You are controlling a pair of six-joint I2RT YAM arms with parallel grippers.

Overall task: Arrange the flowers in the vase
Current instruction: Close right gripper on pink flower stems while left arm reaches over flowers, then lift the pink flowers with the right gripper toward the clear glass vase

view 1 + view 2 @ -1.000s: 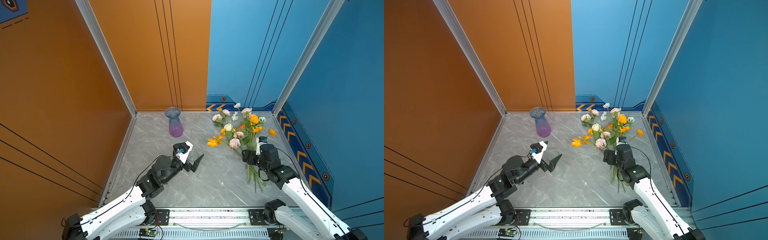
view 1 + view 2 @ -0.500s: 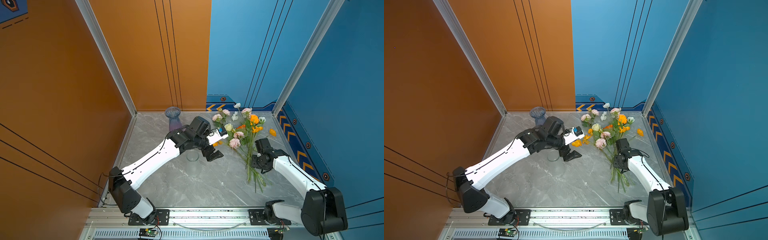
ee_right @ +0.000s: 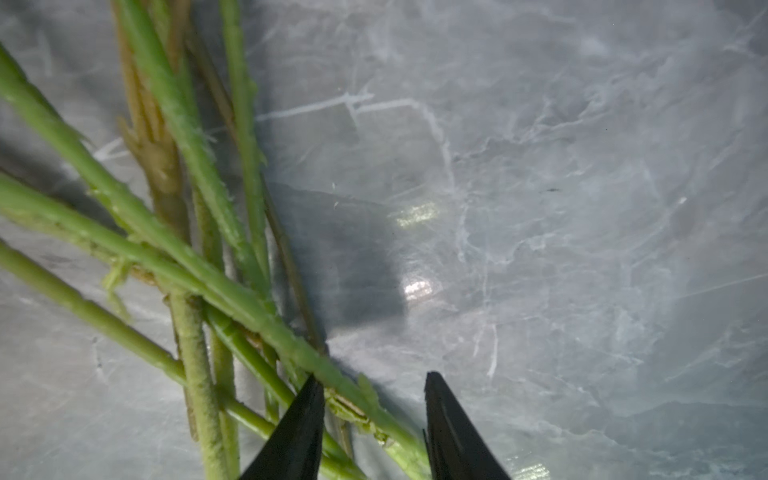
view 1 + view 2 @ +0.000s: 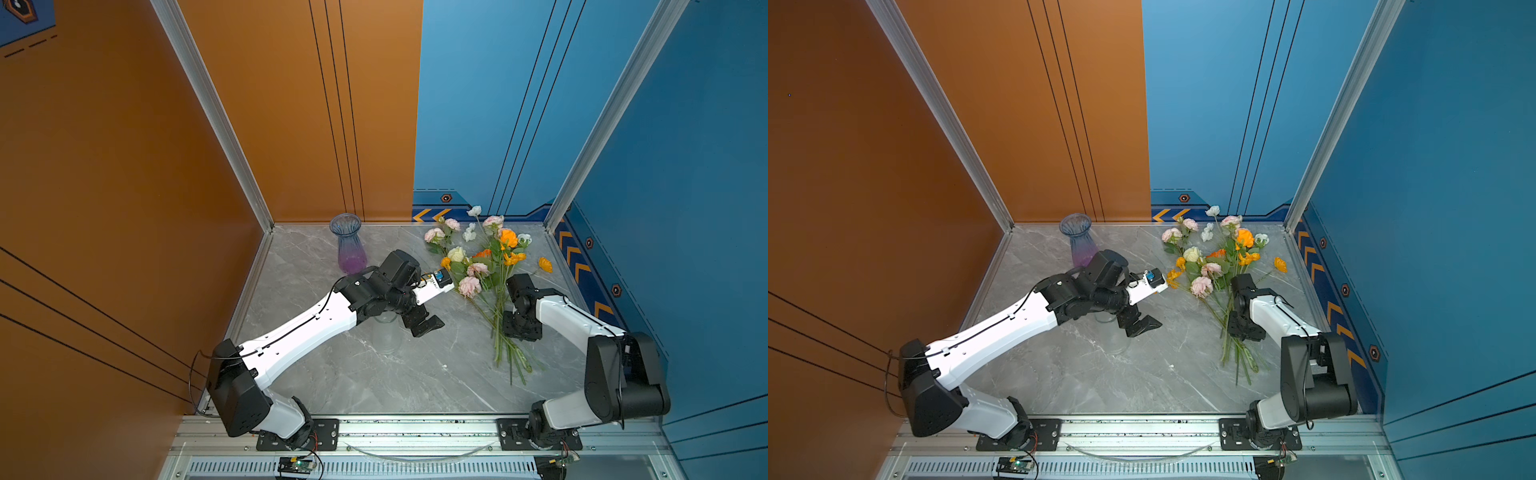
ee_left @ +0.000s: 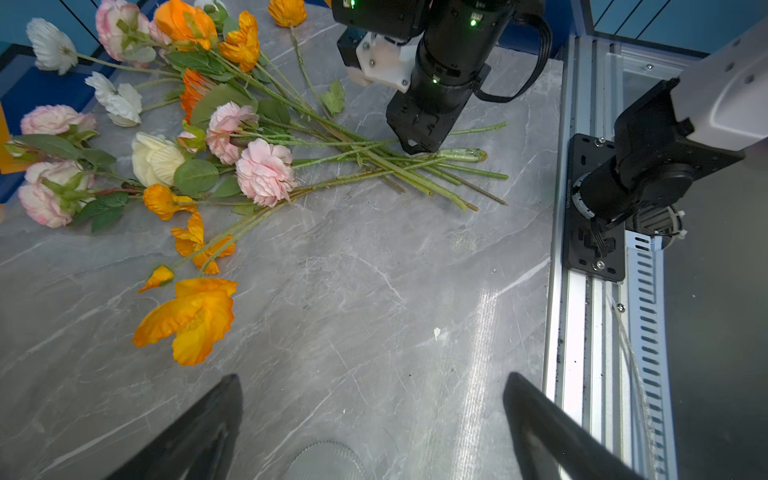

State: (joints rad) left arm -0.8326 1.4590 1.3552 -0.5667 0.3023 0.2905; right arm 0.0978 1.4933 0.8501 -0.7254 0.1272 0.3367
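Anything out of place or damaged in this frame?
Nothing is broken or spilled. The flowers lie flat on the table in a splayed heap with stems crossed, one orange bloom off to the side. The purple vase stands upright, without flowers.

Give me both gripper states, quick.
Left gripper: open, empty.
Right gripper: jaws astride stems of the flowers; grip cannot be told.

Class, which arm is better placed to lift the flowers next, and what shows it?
Right. The right gripper sits down on the flowers, stems between its parted jaws. The left gripper hangs open near the clear vase, apart from the stems.
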